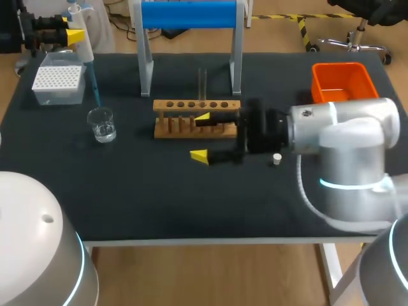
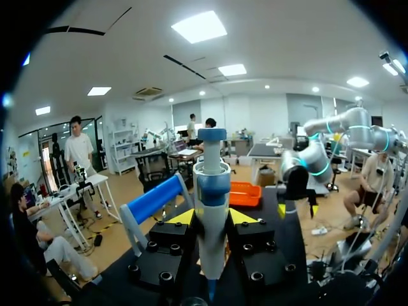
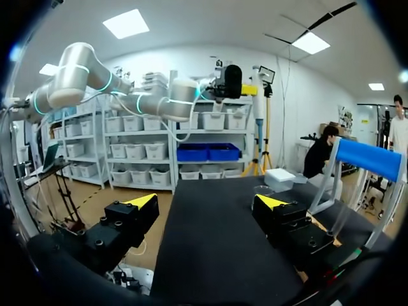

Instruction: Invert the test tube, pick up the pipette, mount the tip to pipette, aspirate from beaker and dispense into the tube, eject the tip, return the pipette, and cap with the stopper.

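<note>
My left gripper (image 1: pixel 73 33) is shut on the white and blue pipette (image 1: pixel 83 38) at the far left of the table. The pipette's blue tip (image 1: pixel 94 86) points down just above the glass beaker (image 1: pixel 102 124). In the left wrist view the pipette (image 2: pixel 211 191) stands between the yellow-tipped fingers of the left gripper (image 2: pixel 211 218). A clear test tube (image 1: pixel 202 81) stands upright in the wooden rack (image 1: pixel 196 118). My right gripper (image 1: pixel 201 136) is open at the rack's front, one finger above the rack and one over the mat. In the right wrist view the right gripper (image 3: pixel 207 201) holds nothing. The white stopper (image 1: pixel 276 159) lies beside the right wrist.
A tip box (image 1: pixel 58 83) sits at the back left next to the beaker. The pipette stand with a blue bar (image 1: pixel 190 14) rises behind the rack. An orange bin (image 1: pixel 341 81) is at the back right. Black mat lies bare along the front.
</note>
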